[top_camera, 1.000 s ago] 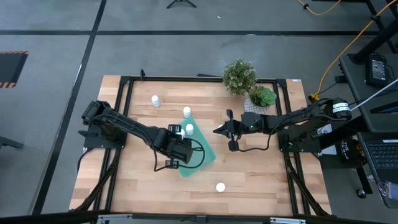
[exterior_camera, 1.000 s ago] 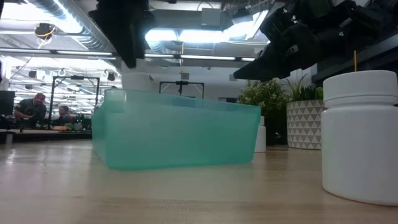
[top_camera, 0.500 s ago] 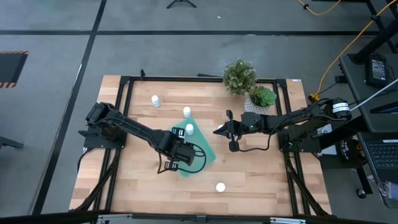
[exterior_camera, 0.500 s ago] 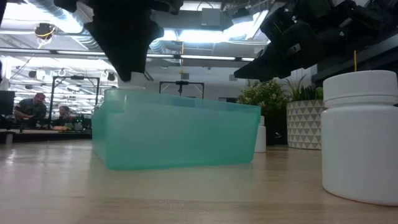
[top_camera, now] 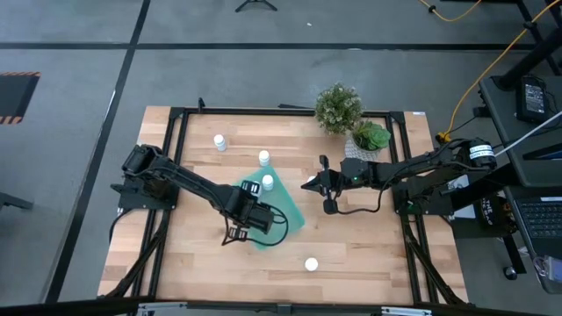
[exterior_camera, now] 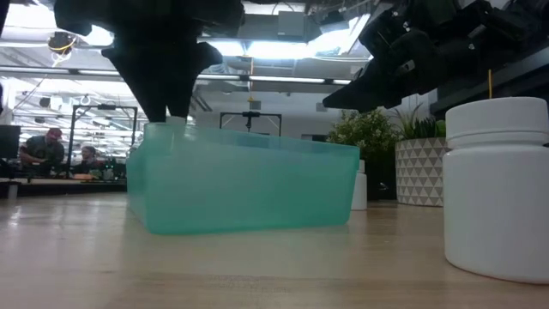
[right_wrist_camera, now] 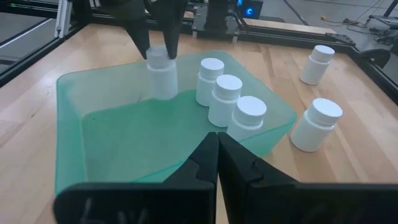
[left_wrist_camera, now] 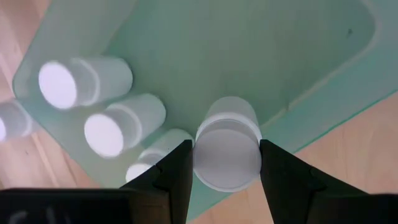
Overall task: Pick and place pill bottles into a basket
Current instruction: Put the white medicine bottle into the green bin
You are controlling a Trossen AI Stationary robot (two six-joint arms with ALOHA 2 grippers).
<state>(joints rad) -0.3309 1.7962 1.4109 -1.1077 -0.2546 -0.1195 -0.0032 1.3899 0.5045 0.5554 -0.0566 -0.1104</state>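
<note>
The teal basket (top_camera: 283, 218) (exterior_camera: 240, 189) (right_wrist_camera: 112, 124) lies mid-table. Three white pill bottles (right_wrist_camera: 225, 98) (left_wrist_camera: 106, 102) stand upright in a row along one of its walls. My left gripper (top_camera: 248, 218) (left_wrist_camera: 225, 163) (right_wrist_camera: 157, 37) points down into the basket, shut on another pill bottle (right_wrist_camera: 161, 76) (exterior_camera: 176, 124). More bottles stand on the bare table (top_camera: 219, 141) (top_camera: 263, 158) (top_camera: 311, 263) (exterior_camera: 496, 189). My right gripper (top_camera: 307, 184) (right_wrist_camera: 217, 142) hovers shut just right of the basket, holding nothing. My left gripper pinches the bottle's cap (left_wrist_camera: 227, 155) (right_wrist_camera: 159, 55) between its two fingers, one on either side. The fingers (right_wrist_camera: 140, 32) come from above, pointing down. The bottle hangs upright below them with its base inside the basket; whether it stands on the basket's floor I cannot tell.
Two potted plants (top_camera: 338, 107) (top_camera: 369, 139) stand at the far right of the table, the patterned pot (exterior_camera: 420, 172) to the right of the basket in the low view. Black frame rails (top_camera: 176, 140) run along the table's edges. People sit far off in the room (exterior_camera: 51, 146).
My left gripper has come down with the bottle and rolled slightly about its own axis. The bottle, earlier clear above the basket's rim in the low view, now sits mostly behind the rim. The grip has stayed the same.
</note>
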